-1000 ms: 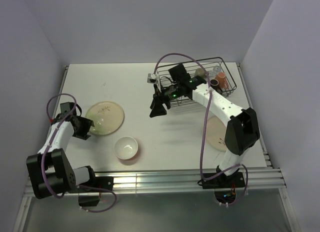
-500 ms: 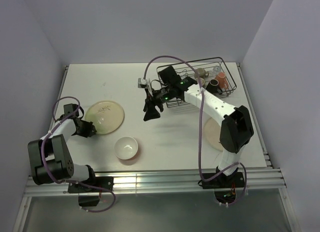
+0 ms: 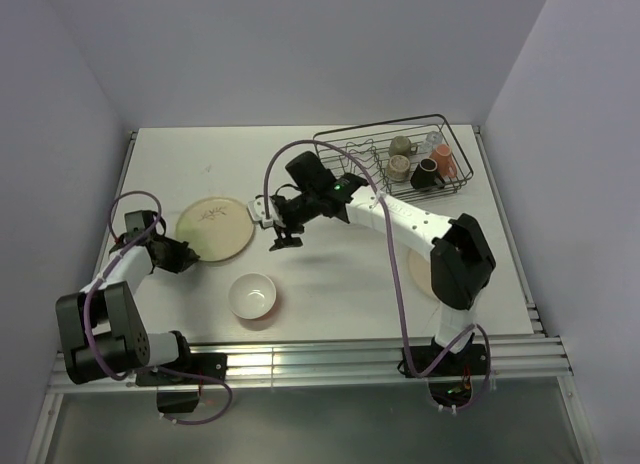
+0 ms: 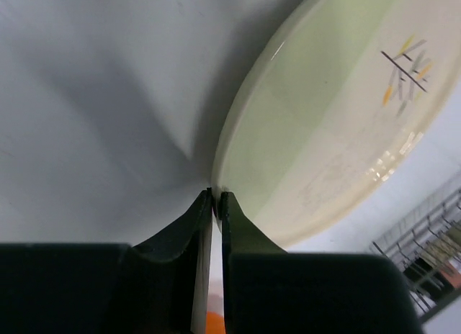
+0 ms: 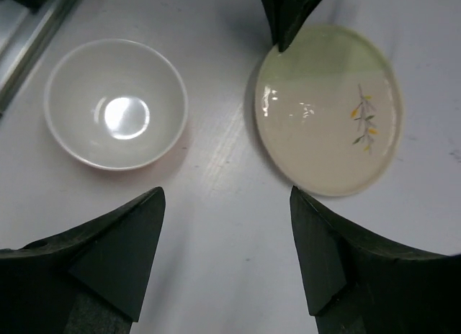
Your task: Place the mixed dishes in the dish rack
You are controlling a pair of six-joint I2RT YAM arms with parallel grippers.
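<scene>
**Top external view.** The cream plate with sprig drawing (image 3: 215, 229) lies on the worktop (image 3: 263, 183) at the left. The left end effector (image 3: 178, 256) sits at its near-left rim. The white bowl (image 3: 252, 296) rests nearer the arm bases, apart from the plate. The right end effector (image 3: 280, 234) hangs just right of the plate, beyond the bowl. The dish rack (image 3: 335, 141) stands at the far right with small cups and a pink mug (image 3: 445, 162) inside. A second plate (image 3: 420, 274) lies partly hidden beneath the right arm.

**Left wrist view.** The left end effector (image 4: 216, 197) has its fingers drawn together on the plate (image 4: 324, 118), pinching the rim at the very tips (only a sliver of gap shows). A corner of the rack (image 4: 425, 247) is visible beyond.

**Right wrist view.** The right end effector (image 5: 225, 193) has its fingers well apart and holds nothing. Bare worktop lies beneath it, with the bowl (image 5: 115, 104) to one side and the plate (image 5: 328, 118) to the other. The left end effector (image 5: 288, 10) meets the plate's rim.
</scene>
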